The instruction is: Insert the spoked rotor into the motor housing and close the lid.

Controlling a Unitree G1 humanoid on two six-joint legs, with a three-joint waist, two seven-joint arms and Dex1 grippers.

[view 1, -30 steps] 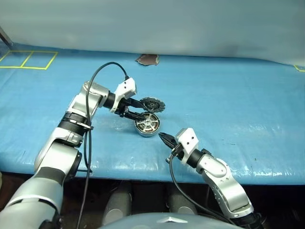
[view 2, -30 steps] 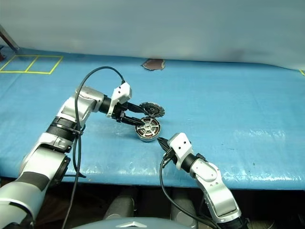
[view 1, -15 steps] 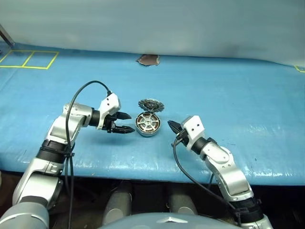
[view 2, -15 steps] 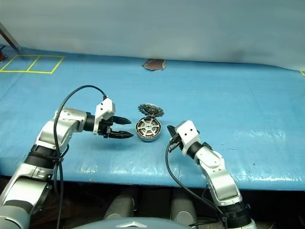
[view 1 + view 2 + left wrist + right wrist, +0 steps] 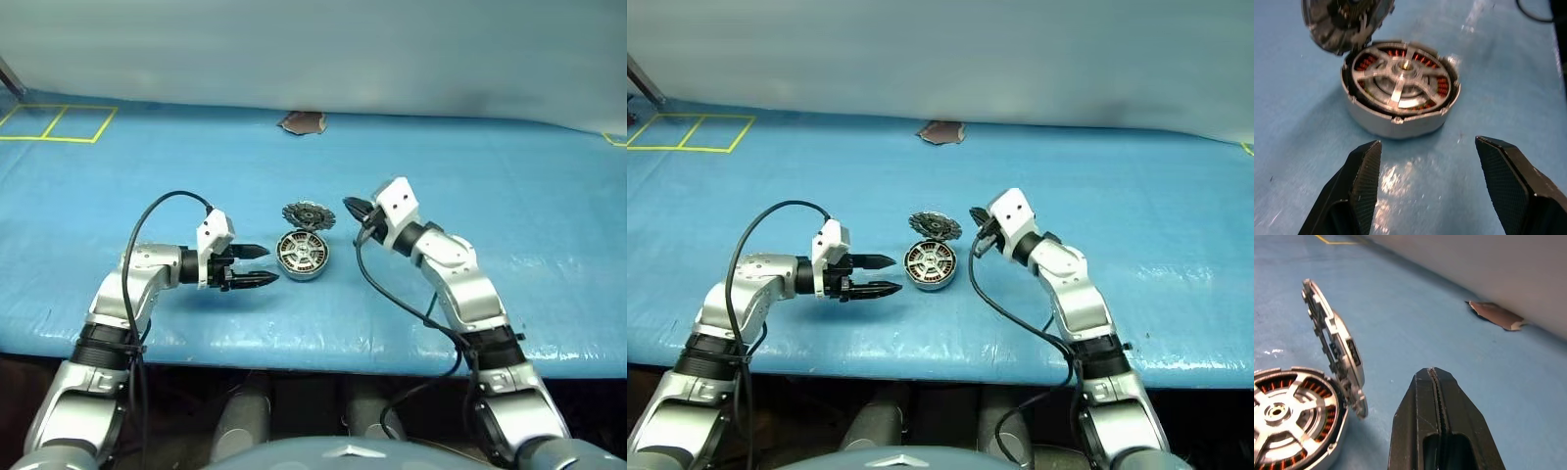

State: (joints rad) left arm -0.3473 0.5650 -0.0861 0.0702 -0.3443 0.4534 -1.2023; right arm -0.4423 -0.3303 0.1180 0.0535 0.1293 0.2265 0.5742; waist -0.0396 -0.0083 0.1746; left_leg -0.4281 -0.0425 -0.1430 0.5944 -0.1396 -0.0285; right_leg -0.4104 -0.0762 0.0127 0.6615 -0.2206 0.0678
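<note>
The motor housing (image 5: 302, 257) sits on the blue table, a silver cup with copper windings. The spoked rotor (image 5: 1400, 78) lies inside it, its spokes running to the hub. The lid (image 5: 309, 214) stands up open at the housing's far edge, still joined to it. My left gripper (image 5: 266, 265) is open and empty, level with the table and a short way left of the housing (image 5: 1396, 125), pointing at it. My right gripper (image 5: 351, 208) is shut and empty. Its tip (image 5: 1432, 377) hangs just right of the upright lid (image 5: 1334, 350), apart from it.
A brown patch (image 5: 304, 122) lies at the far edge, under the grey back wall. Yellow tape squares (image 5: 59, 122) mark the far left corner. Black cables loop off both wrists. The table's front edge (image 5: 313, 357) runs close below the arms.
My left gripper has drawn back leftward from the lid and housing, staying open. My shut right gripper has moved from near the front edge up beside the lid.
</note>
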